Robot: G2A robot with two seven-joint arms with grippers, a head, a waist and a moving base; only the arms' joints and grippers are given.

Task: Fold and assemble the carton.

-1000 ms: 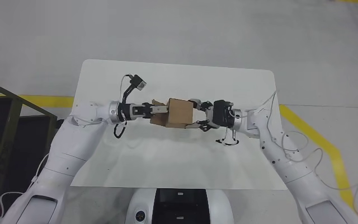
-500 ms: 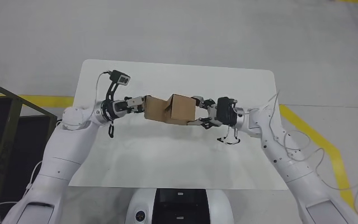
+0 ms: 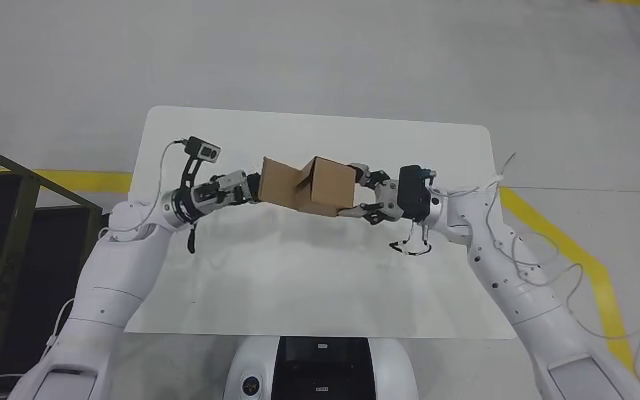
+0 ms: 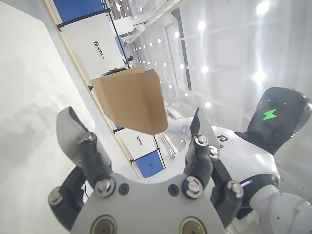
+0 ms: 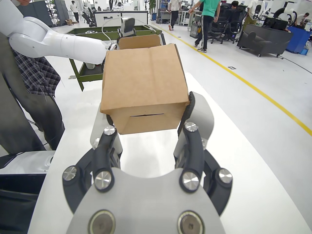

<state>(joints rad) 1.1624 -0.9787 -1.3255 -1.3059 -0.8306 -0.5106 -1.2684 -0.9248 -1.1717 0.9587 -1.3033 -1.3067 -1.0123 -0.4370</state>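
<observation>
A brown carton [image 3: 327, 186] hangs above the white table [image 3: 300, 290], its long open flap [image 3: 280, 178] pointing toward my left arm. My right gripper [image 3: 358, 196] is shut on the carton's closed, slotted end [image 5: 146, 120], one finger on each side wall. In the right wrist view the carton [image 5: 143, 79] stretches away from the right gripper [image 5: 146, 119]. My left gripper [image 3: 251, 187] sits open just off the flap's tip. In the left wrist view the flap [image 4: 134, 103] floats ahead of the left gripper [image 4: 132, 120], touching neither finger.
The table's edge [image 5: 219, 113] runs on either side of the carton. A green metal cart [image 3: 15, 200] stands off the table's left side, beyond my left arm. A yellow floor line [image 3: 560, 240] passes to the right.
My left gripper let go of the carton and drew back to the left. The flap swung out toward it. My right gripper carried the carton a little farther from my body.
</observation>
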